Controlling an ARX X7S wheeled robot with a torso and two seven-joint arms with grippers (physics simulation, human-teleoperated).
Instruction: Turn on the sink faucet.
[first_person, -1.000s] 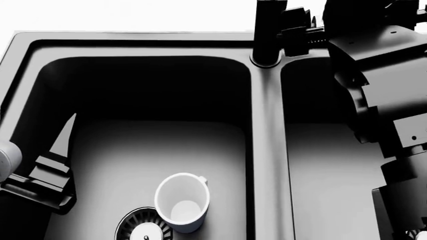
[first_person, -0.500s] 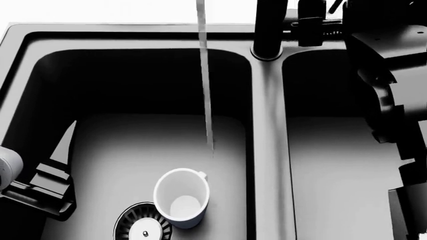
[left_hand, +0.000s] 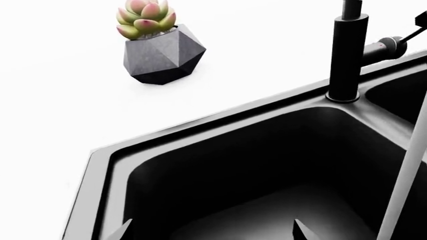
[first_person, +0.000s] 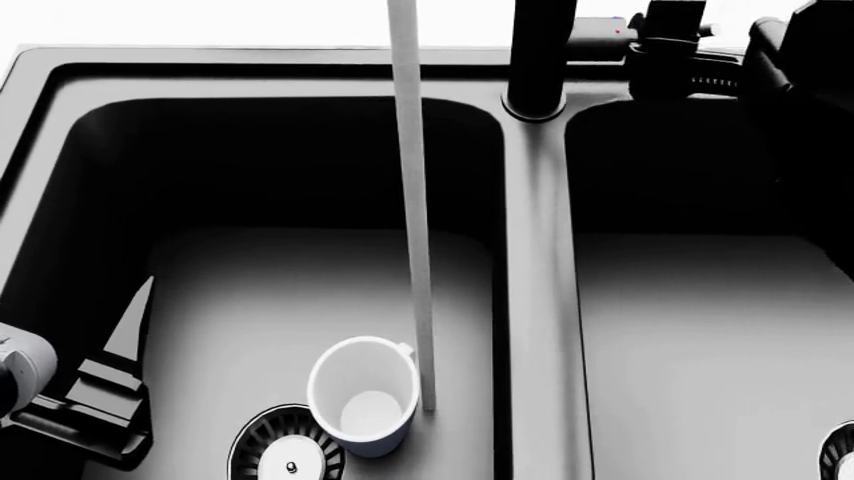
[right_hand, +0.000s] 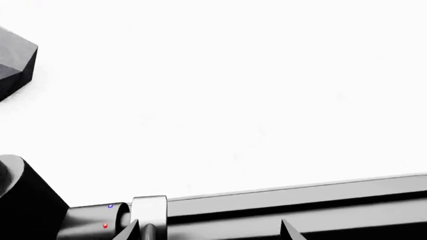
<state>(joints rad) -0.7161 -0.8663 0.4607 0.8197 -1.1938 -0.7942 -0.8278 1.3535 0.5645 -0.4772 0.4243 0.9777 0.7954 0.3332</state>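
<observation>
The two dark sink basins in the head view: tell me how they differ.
The left dark rounded basin holds a white mug and takes the water stream; the right dark rounded basin shows neither. The left's round metal strainer shows mostly; the right's is cut off. Both are rounded and dark.

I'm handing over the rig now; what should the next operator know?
Left hand: open, holding nothing, above the left side of the left bowl of the sink.
Right hand: open, at the tip of the lever on the right of the faucet; contact cannot be told.
Done: water runs from above into the left bowl and lands just beside the cup, so the faucet is on.
Left: probably just draw the right hand clear without knocking the lever.
</observation>
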